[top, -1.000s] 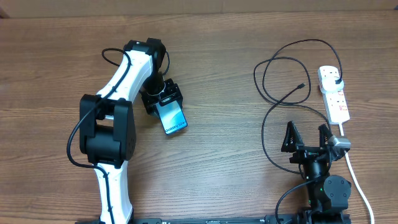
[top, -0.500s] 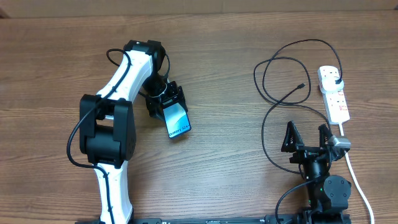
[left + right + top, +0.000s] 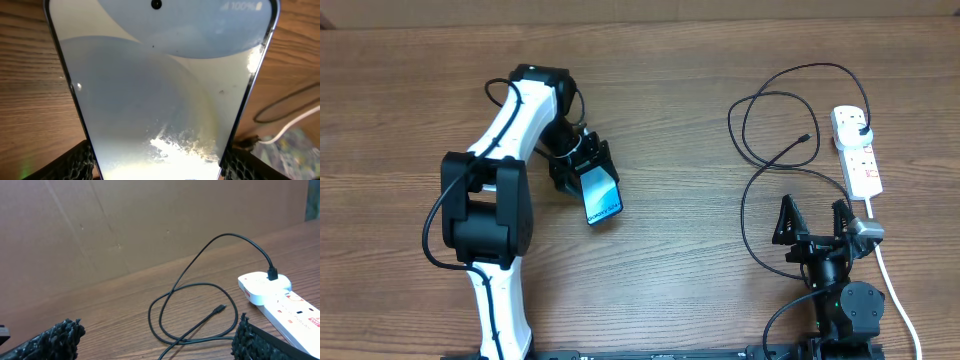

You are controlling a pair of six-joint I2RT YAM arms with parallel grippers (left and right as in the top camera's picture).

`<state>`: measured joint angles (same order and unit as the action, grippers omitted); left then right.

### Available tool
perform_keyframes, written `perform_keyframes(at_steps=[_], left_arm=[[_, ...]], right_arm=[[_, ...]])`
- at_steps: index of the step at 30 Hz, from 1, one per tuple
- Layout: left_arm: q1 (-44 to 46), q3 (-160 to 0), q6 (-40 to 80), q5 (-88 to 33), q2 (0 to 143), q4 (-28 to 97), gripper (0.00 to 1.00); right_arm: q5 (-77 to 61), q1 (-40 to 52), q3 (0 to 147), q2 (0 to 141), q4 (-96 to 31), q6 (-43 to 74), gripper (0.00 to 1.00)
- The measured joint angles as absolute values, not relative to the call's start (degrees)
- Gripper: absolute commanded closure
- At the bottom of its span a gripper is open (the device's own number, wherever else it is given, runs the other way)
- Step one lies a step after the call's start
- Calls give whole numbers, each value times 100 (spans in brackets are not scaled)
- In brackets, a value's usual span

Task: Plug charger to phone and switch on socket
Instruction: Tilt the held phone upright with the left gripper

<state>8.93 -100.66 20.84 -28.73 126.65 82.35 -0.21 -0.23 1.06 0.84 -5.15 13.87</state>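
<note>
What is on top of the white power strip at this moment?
The charger sits in the end outlet of the socket. The pins are hidden inside it. The rest of the top looks bare.

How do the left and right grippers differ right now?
The left gripper is shut on the phone, extended across the table; the right gripper is open and empty, drawn back at the near edge. The left is far from the charger; the right sits beside its loops. Both have black fingers.
</note>
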Motion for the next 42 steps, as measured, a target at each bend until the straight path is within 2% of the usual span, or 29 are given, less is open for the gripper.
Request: perform_keyframes(at_steps=[16, 42], left_arm=[[340, -10066, 1330, -3756, 12665, 8621, 34], [161, -10066, 1153, -3948, 12665, 8980, 34]], right_arm=[[-21, -21, 106, 84, -517, 1385, 0], [-21, -23, 106, 84, -515, 1387, 0]])
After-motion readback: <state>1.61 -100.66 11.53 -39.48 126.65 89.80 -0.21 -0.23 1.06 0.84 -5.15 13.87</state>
